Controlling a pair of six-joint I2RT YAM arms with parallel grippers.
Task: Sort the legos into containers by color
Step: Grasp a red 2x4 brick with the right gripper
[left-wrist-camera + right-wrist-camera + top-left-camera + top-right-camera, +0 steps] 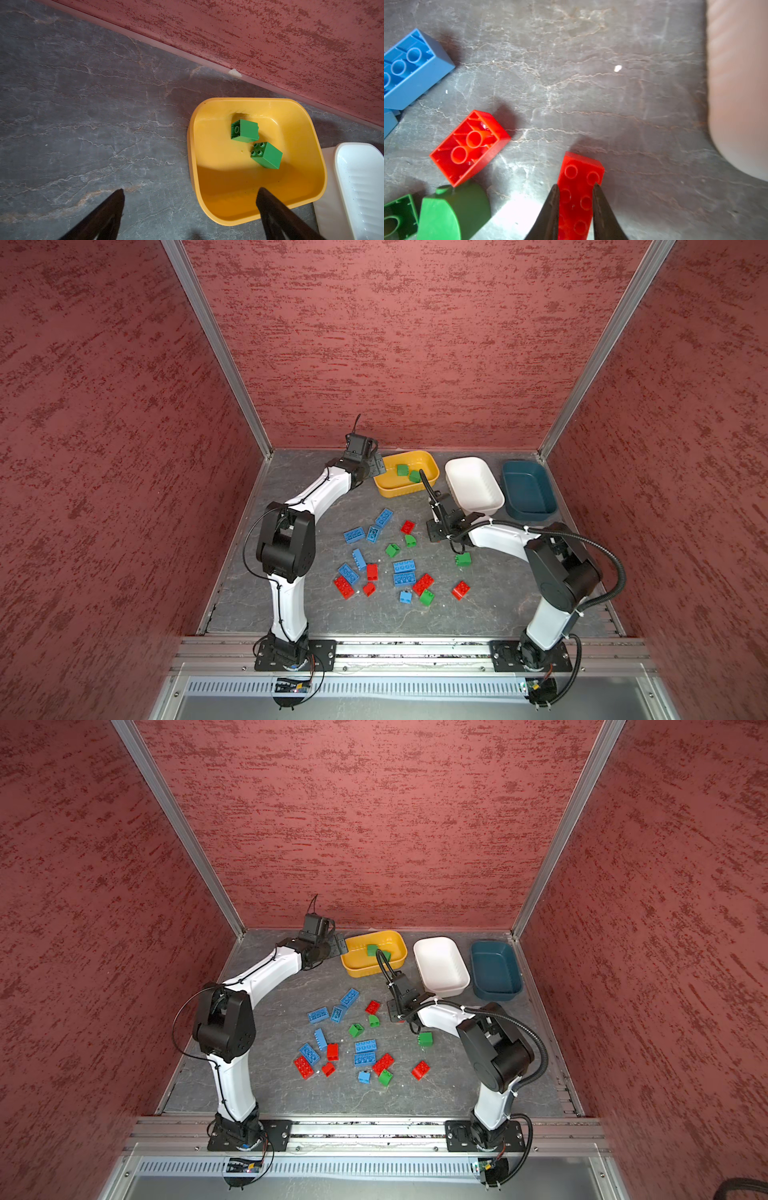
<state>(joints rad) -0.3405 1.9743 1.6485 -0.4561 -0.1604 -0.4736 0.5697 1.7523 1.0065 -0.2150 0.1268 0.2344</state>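
In the right wrist view my right gripper (576,186) is shut on a red oblong lego (581,172), studs up, low over the table. In both top views this gripper (434,531) is just in front of the white container (473,485). My left gripper (191,191) is open and holds nothing; it hangs at the left end of the yellow container (405,490), where two green legos (245,130) (267,155) lie. The teal container (528,489) stands at the far right. Several loose blue (354,535), red (460,590) and green (463,559) legos lie scattered between the arms.
Close to the right gripper lie an upturned red lego (469,145), a rounded green one (454,209) and a blue oblong one (415,68). Red walls enclose the back and both sides. A metal rail (415,649) runs along the front edge.
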